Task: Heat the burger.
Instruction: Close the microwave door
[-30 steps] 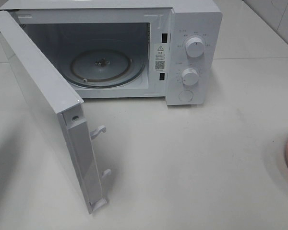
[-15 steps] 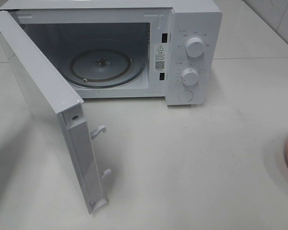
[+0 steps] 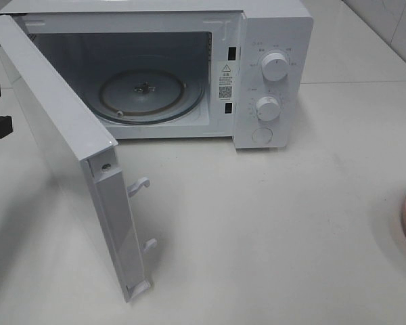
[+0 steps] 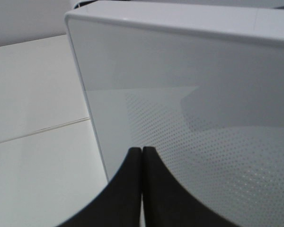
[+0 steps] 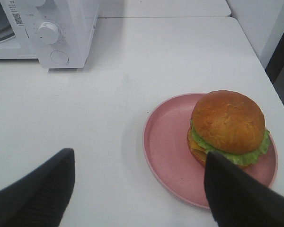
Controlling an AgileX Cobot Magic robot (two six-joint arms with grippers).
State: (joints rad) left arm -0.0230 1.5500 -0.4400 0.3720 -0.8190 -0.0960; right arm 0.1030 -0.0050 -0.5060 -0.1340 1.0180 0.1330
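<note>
- Microwave door [image 3: 61, 128] wide open, turntable [image 3: 145, 95] bare.
- Burger [image 5: 227, 125] waits on pink plate [image 5: 168, 151]; loading, shutting, heating remain.
- Left claw [image 4: 142, 156] pinched closed; right claw [image 5: 137, 189] spread, empty.

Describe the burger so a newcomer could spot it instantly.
Start at the white microwave standing with its door open on the white table. Off its control-knob side lies a flat pink plate. The burger sits on it: a domed golden-tan bun over green lettuce, the only food in view.
</note>
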